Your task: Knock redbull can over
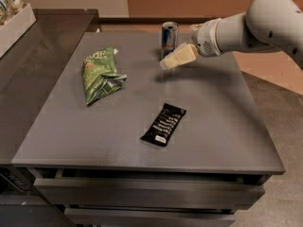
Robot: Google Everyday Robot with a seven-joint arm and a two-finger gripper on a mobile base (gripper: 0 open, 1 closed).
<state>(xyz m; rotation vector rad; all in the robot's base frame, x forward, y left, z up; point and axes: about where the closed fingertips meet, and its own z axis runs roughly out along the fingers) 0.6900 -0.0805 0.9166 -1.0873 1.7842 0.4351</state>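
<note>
Just right of the redbull can [169, 36] standing upright on the table [213, 117], green snack bag [99, 74] well to its left, drive the open, empty gripper [165, 63] poised there leftward into the can's upper half, striking high to tip rather than slide it.
</note>
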